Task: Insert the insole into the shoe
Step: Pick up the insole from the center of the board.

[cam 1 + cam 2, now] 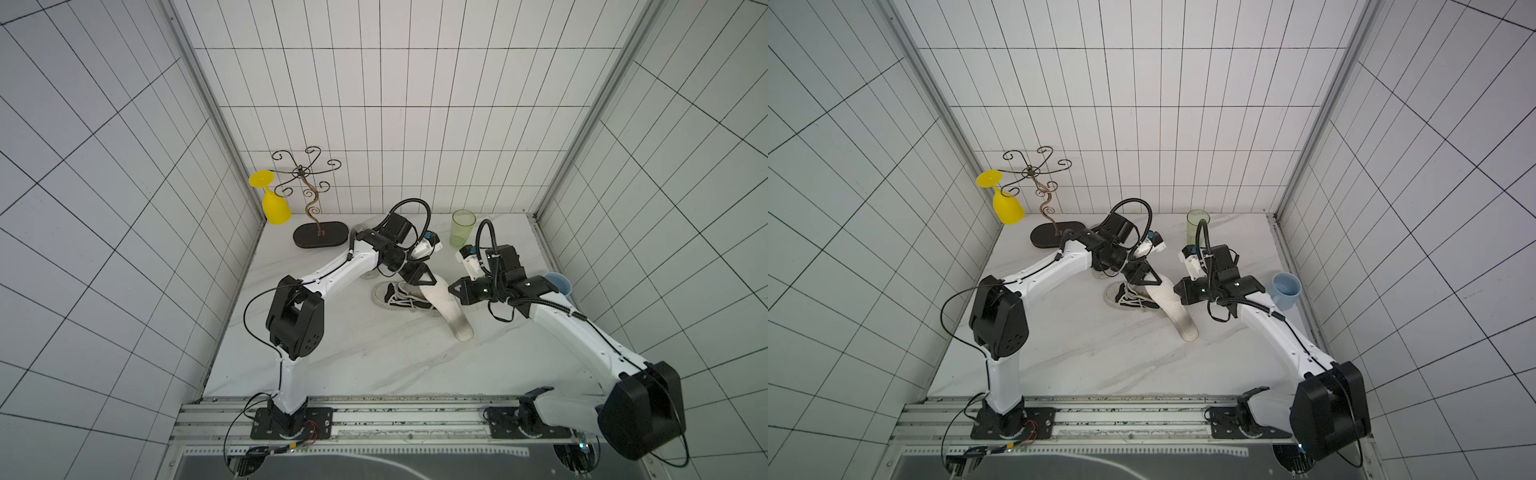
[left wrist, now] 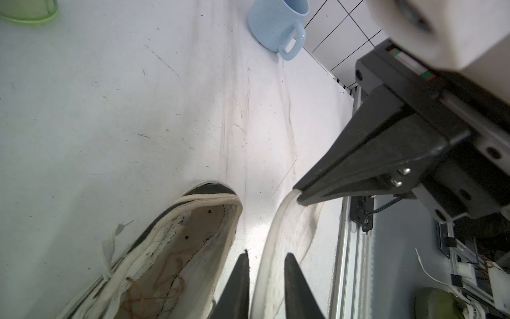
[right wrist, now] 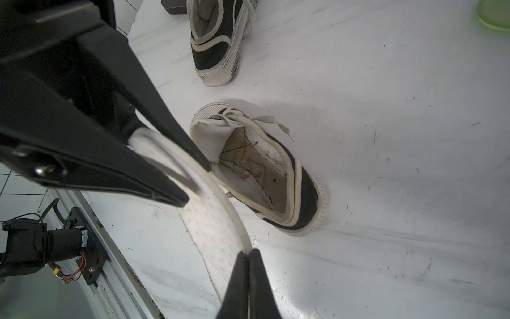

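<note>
**Both top views**
- Table [image 1: 374,365]: white, marble-patterned top.
- Shoe [image 1: 395,297] [image 1: 1127,297]: black-and-white sneaker lying mid-table with its opening up.
- Insole [image 1: 451,316] [image 1: 1177,316]: white, outside the shoe and just beside it, slanting toward the front rail.
- Left gripper [image 1: 420,282] [image 1: 1148,282]: at the insole's far end, over the shoe.
- Right gripper [image 1: 451,288] [image 1: 1177,286]: tip against the insole's side edge.
- Also on the table: a yellow glass [image 1: 276,208] hanging from a wire stand [image 1: 320,235], a green cup [image 1: 461,228] and a blue mug [image 1: 559,282].

**Left wrist view**
- Left gripper [image 2: 267,252]: one finger on either face of the insole [image 2: 287,229], not closed on it.
- Shoe [image 2: 179,248]: alongside the insole but apart from it, bare inner sole showing.
- Right gripper [image 2: 299,197]: pinched tight on the insole's rim.

**Right wrist view**
- Right gripper [image 3: 248,251]: fingers pressed together, biting the edge of the insole [image 3: 212,229].
- Left gripper [image 3: 197,183]: open around the insole's other end, close to the opening of the shoe [image 3: 262,171].
- Second shoe [image 3: 218,41]: upright, farther back.
</note>
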You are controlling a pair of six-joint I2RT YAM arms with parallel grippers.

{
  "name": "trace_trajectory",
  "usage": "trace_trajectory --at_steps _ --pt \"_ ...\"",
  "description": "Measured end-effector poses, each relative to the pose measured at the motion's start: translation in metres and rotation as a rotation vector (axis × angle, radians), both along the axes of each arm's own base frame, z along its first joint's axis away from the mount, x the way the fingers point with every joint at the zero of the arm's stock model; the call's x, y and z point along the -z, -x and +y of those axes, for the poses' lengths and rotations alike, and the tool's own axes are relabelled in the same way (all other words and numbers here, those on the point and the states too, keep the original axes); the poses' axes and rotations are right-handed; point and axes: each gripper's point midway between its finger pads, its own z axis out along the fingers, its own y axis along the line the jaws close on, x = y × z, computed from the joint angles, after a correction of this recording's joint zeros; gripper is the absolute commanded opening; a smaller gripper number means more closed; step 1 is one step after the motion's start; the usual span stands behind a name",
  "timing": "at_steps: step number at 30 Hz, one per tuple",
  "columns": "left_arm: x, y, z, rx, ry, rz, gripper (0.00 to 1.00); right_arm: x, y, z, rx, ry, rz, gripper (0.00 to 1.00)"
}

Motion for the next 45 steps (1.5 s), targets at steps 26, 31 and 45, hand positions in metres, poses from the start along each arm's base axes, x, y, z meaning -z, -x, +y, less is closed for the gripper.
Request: trace_trajectory --at_steps 26,31,45 --pt "-0.013 -0.003 0.023 -0.183 0.051 0.255 0.00 0.016 0.025 0.014 -0.089 0.181 -0.369 0.99" --pt "-0.018 -0.002 0.024 -0.184 0.049 0.268 0.00 0.023 0.006 0.008 -0.038 0.251 -0.418 0.99" --pt "-0.021 -0.003 0.032 -0.203 0.037 0.247 0.00 0.025 -0.004 0.019 -0.064 0.262 -0.471 0.75"
